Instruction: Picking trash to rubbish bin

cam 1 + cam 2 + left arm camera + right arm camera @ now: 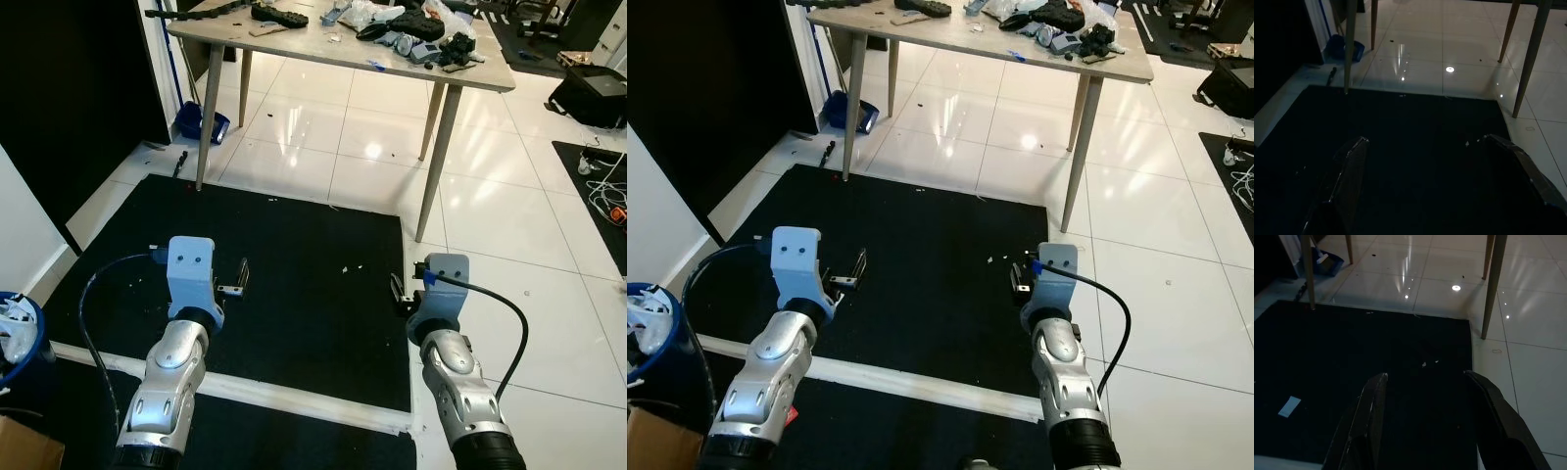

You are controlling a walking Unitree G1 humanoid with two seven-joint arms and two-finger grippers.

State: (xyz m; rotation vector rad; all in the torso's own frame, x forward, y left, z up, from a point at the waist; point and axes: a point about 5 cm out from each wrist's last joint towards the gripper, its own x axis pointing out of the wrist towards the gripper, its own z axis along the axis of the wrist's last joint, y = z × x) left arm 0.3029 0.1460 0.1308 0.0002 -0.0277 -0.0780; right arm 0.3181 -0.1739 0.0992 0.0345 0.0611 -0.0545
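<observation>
Both of your pincers hang empty with fingers apart over the black mat [294, 294]: the left pincer [1435, 186] over its left half, the right pincer [1430, 423] near its right edge. The only trash you can reach is small: a pale paper scrap [1289, 406] lying flat on the mat, seen in the right wrist view to the left of the fingers, and a few white specks [1424, 364] farther ahead toward the worktop [392, 54]. The rubbish bin [22, 338], blue-rimmed with white waste already in it, stands at your far left, just beside a cardboard box [29, 446]. The main risk is the scrap itself: it is thin and flat, so long fingers will likely slide over it or push it along the mat rather than lift it. If you bend for it, watch the white strip [245, 392] crossing the mat near your feet (a trip point, probably). Turning left toward the bin could swing the left arm's cable [93, 304] into the rim. The specks are too small to say what they are.
</observation>
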